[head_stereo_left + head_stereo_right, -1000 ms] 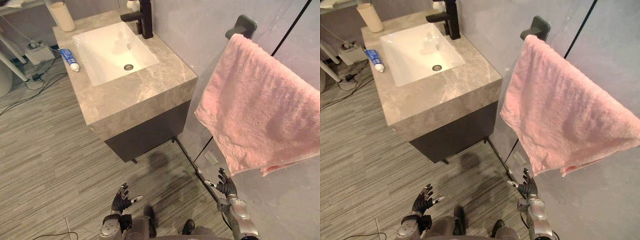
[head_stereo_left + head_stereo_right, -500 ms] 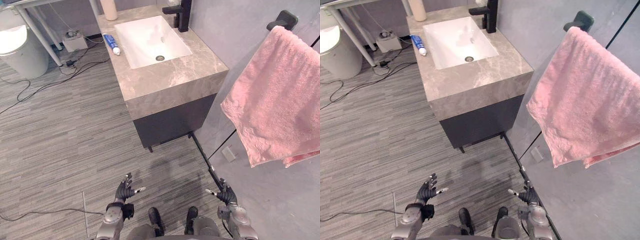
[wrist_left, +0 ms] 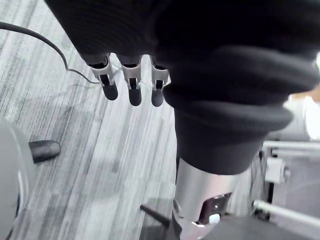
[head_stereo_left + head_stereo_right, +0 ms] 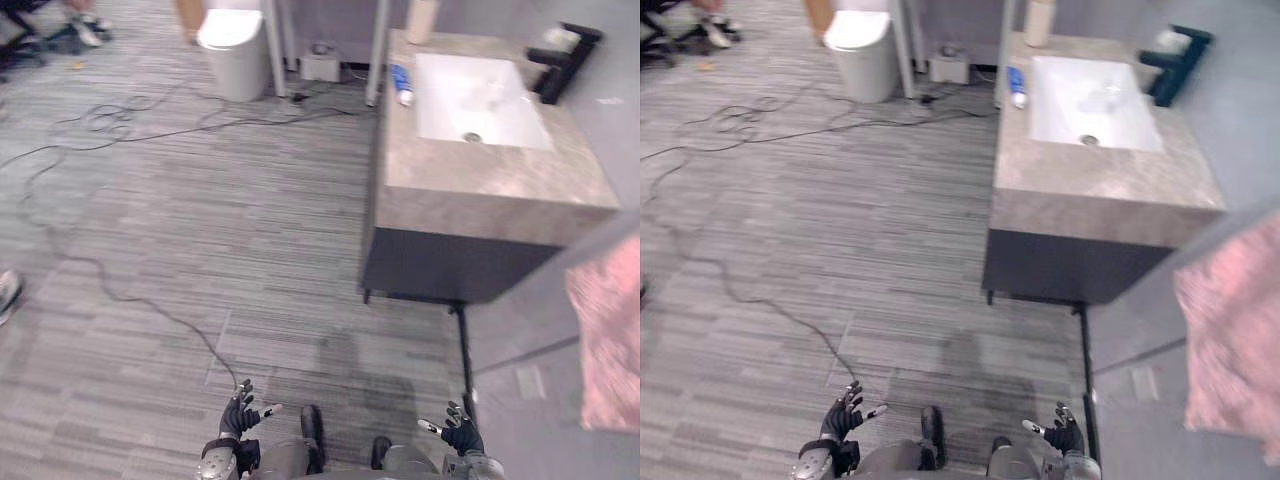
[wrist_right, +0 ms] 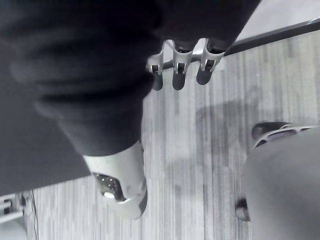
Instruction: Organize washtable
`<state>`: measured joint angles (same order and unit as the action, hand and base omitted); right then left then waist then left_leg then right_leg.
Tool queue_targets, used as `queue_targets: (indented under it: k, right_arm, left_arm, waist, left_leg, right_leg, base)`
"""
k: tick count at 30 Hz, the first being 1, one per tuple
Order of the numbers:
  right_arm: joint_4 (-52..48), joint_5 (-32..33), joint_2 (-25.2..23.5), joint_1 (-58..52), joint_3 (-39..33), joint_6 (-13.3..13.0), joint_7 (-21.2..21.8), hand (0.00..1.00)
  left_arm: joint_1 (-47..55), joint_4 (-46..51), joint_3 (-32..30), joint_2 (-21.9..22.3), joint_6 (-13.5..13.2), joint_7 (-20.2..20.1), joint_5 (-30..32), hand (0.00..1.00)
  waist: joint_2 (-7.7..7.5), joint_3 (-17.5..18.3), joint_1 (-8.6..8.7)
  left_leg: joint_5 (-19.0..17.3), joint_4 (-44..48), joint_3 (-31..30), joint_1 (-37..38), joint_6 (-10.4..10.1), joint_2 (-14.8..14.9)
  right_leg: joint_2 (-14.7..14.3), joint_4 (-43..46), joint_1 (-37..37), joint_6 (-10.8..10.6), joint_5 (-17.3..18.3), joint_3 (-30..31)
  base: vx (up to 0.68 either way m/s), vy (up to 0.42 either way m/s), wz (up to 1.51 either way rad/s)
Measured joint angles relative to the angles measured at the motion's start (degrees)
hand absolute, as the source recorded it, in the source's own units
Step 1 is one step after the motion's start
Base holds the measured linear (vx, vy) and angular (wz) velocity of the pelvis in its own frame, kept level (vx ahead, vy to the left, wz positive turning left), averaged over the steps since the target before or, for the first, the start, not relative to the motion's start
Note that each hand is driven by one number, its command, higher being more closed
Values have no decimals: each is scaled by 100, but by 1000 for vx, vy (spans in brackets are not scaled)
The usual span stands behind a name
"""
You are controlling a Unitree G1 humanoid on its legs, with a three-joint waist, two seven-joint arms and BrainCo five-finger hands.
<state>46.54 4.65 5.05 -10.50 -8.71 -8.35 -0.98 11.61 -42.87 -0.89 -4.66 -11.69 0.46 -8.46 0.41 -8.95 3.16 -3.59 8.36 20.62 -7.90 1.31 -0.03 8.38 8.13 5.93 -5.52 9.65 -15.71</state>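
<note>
The toothpaste tube [image 4: 400,85], blue with a white end, lies flat on the bench [image 4: 480,190], on the strip of marble just beside the sink [image 4: 475,85], on its left. Its long axis runs along that side of the basin, away from you, white end nearer. A tall pale cup [image 4: 422,18] stands at the far corner just beyond the tube, and the dark faucet [image 4: 560,65] stands across the basin, on the wall side. A pink towel [image 4: 610,340] hangs at the right, nearer than the bench. All of these lie ahead and to the right, well apart from both hands. The left hand [image 4: 240,412] and right hand [image 4: 460,435] hang low over the floor [image 4: 200,230], each released, with fingers spread and the thumb out; the wrist views confirm straight fingers [image 3: 130,90] and [image 5: 177,75] holding nothing. In my judgement the right hand is the nearer to the bench, yet the tube sits on the bench's left edge, so you must close the gap and face the bench before either arm can reach. Print on the tube is too small to read; no other writing is legible. A white toilet [image 4: 232,40] stands on the floor to the left of the bench, and a person's shoes [image 4: 85,25] show at the far left.
</note>
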Motion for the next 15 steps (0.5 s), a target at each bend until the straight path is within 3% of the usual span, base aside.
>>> queue_targets:
  k: [1,3,4,5,6,7,8,10,11,13,15]
  right_arm:
    - [-21,0,64,96,3,-11,3,0]
    - [-16,-6,107,390,1,-20,0,0]
    - [-1,-18,87,575,3,-21,-5,0]
    - [49,-37,97,708,20,-16,-8,0]
    - [58,-65,93,753,22,-16,-16,0]
    - [64,-78,117,789,18,-16,-26,0]
    - [95,-78,148,790,26,-17,-31,0]
    - [165,-81,105,721,29,-11,-24,0]
    - [168,-91,71,676,50,-11,-2,0]
    - [191,-110,65,627,17,4,-1,0]
    - [211,-133,70,518,18,9,2,0]
  left_arm:
    - [15,13,-38,9,-6,1,0,0]
    - [-25,39,-174,2,-9,12,1,0]
    - [-83,66,-219,-41,-12,54,-1,0]
    - [-132,79,-287,-43,-13,96,-5,0]
    - [-92,71,-326,-24,-9,99,-21,0]
    - [29,65,-323,19,-3,111,-60,0]
    - [133,28,-327,27,8,113,-62,0]
    - [127,19,-371,25,-9,111,-65,0]
    - [87,15,-402,13,-7,115,-64,0]
    - [-52,9,-396,30,1,107,-63,0]
    - [-102,14,-367,40,0,107,-61,0]
  waist:
    - [29,20,-157]
    - [97,-14,-243]
    - [77,-99,-244]
    - [33,-213,-294]
    - [77,-212,-361]
    - [225,-200,-428]
    - [303,-203,-387]
    - [104,-110,-416]
    - [-38,-71,-397]
    - [-66,-72,-373]
    - [-60,-63,-374]
  left_leg:
    - [67,-40,20,21,-20,-77]
    - [230,7,0,-55,179,-167]
    - [177,842,42,-533,93,-80]
    - [-209,1759,124,-1177,-242,229]
    - [-273,1748,124,-1290,-237,380]
    - [-247,1580,154,-1341,-276,748]
    - [-73,1566,265,-1321,-147,998]
    - [-306,1673,340,-1256,209,752]
    - [-463,1716,386,-1296,280,573]
    - [-850,2086,351,-1389,358,509]
    - [-1192,2145,368,-1102,365,427]
  right_leg:
    - [69,-35,46,-47,32,0]
    - [97,-181,48,-51,70,-28]
    - [157,-413,148,-2,51,-133]
    - [165,-506,233,36,-32,-299]
    - [140,-518,249,20,-25,-280]
    - [4,-577,311,-51,47,-216]
    - [-47,-601,513,-160,180,-211]
    - [251,-604,599,-270,280,-209]
    - [396,-617,603,-295,259,-214]
    - [537,-155,486,-335,285,-92]
    - [771,1149,81,-313,310,256]
  base:
    - [155,94,43]
    - [153,51,48]
    - [70,13,59]
    - [40,26,44]
    - [29,56,-3]
    - [103,136,-15]
    - [146,178,-5]
    - [254,207,3]
    - [302,159,4]
    - [332,181,14]
    - [400,288,1]
